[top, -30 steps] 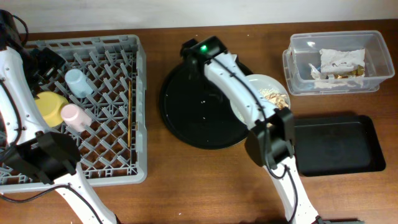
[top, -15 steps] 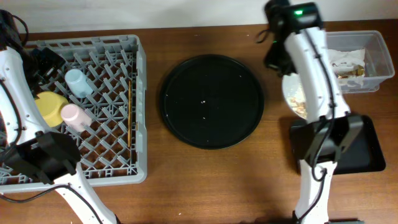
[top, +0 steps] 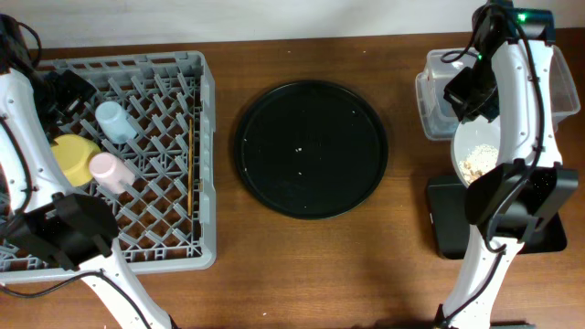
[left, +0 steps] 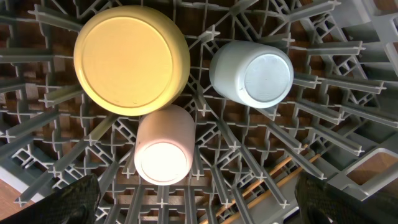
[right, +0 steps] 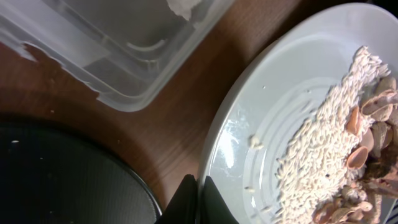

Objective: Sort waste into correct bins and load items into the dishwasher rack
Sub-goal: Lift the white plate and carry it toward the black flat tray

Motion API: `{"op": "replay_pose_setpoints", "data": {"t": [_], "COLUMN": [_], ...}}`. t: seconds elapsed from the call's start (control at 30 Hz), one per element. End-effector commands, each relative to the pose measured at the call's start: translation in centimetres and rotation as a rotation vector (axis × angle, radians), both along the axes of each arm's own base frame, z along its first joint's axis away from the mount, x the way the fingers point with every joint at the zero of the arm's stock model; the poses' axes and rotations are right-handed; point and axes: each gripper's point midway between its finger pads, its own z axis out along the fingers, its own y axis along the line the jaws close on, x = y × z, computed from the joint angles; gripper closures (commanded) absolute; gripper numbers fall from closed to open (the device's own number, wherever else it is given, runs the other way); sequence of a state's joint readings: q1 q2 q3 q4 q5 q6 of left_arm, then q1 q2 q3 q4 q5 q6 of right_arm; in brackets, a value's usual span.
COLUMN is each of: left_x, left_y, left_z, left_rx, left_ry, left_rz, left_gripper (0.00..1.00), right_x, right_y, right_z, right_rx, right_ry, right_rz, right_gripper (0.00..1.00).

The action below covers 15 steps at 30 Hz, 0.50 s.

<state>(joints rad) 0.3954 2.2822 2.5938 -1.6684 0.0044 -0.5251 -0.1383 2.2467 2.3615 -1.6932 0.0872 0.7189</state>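
1. Overhead: pale-grey plate (top: 477, 151) carrying food scraps (top: 473, 167) shows at right, between clear tub (top: 437, 87) and flat black tray (top: 446, 239); dishwasher rack (top: 155, 228) fills the left.
2. Left wrist: left gripper (left: 205, 202) is spread wide above the upturned yellow bowl (left: 132, 60), blue cup (left: 252, 73) and pink cup (left: 163, 146), centre frame.
3. Right wrist: right gripper (right: 198, 198) pinches the plate's rim at bottom centre.

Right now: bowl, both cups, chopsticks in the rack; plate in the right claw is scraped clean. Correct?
No, the plate in the right claw is not clean: the right wrist view shows food scraps on it. The yellow bowl, light-blue cup, pink cup and chopsticks are in the rack.
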Motion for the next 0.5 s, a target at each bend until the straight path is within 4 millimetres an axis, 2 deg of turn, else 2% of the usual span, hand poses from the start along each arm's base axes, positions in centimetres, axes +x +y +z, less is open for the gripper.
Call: {"op": "replay_pose_setpoints", "data": {"t": [0.0, 0.2, 0.37, 0.47], "left_x": [-0.1, -0.1, -0.1, -0.1], "left_y": [0.2, 0.2, 0.2, 0.2], "left_z": [0.4, 0.4, 0.4, 0.4], "left_rx": [-0.005, -0.005, -0.005, -0.005], "left_ry": [-0.013, -0.013, -0.013, -0.013], "left_rz": [0.017, 0.018, 0.017, 0.018], "left_gripper": [0.01, 0.01, 0.01, 0.01], "right_x": [-0.5, -1.1, -3.0, -3.9], "right_y": [0.1, -1.1, -1.6, -2.0], "right_z": [0.5, 0.5, 1.7, 0.5], "right_rx": [0.002, 0.01, -0.005, 0.013], "right_ry": [-0.001, 0.006, 0.009, 0.056], "right_rz": [-0.002, -0.026, -0.038, -0.062], "right_gripper": [0.96, 0.96, 0.96, 0.96]}}
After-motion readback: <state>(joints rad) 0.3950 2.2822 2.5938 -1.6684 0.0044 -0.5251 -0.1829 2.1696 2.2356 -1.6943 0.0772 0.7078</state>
